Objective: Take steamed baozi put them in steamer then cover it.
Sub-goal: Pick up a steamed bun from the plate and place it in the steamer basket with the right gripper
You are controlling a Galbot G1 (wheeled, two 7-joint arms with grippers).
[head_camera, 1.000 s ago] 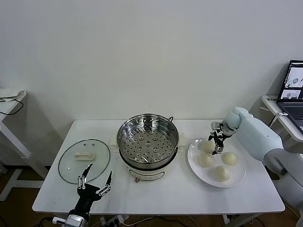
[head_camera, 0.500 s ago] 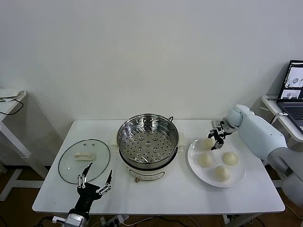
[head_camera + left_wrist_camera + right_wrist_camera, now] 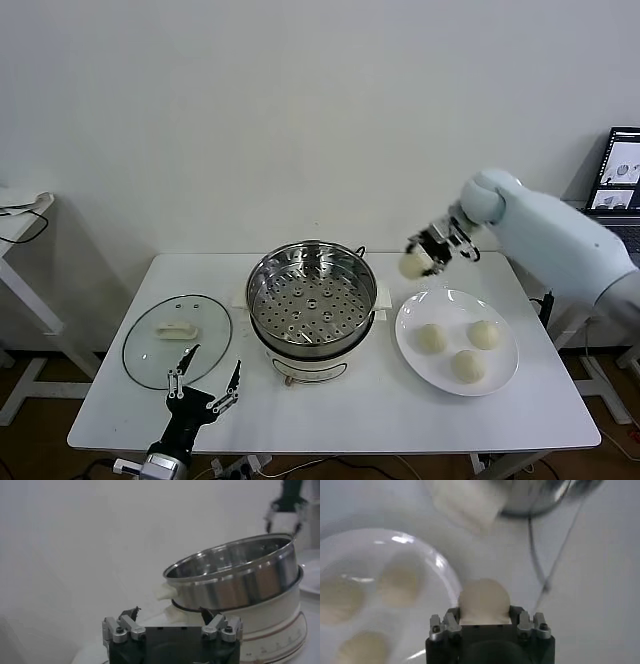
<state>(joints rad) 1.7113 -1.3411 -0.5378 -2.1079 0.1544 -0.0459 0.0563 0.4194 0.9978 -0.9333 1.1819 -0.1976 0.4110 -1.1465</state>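
My right gripper (image 3: pixel 425 255) is shut on one steamed baozi (image 3: pixel 414 265) and holds it in the air between the steamer (image 3: pixel 312 300) and the white plate (image 3: pixel 505 370). The bun fills the jaws in the right wrist view (image 3: pixel 484 600). Three more baozi lie on the plate, the nearest to the steamer at its left side (image 3: pixel 431 338). The steamer's perforated tray (image 3: pixel 310 303) holds nothing. The glass cover (image 3: pixel 177 338) with its white handle lies flat on the table, left of the steamer. My left gripper (image 3: pixel 203 381) is open, raised at the table's front left, near the cover.
The white table (image 3: pixel 380 410) carries everything. A laptop (image 3: pixel 620 195) stands on a side desk at the far right. Another desk edge (image 3: pixel 20 215) shows at the far left. The steamer's steel pot also shows in the left wrist view (image 3: pixel 240 575).
My right gripper has lifted one baozi off the plate and carried it up and left, toward the steamer. The left arm has not moved.
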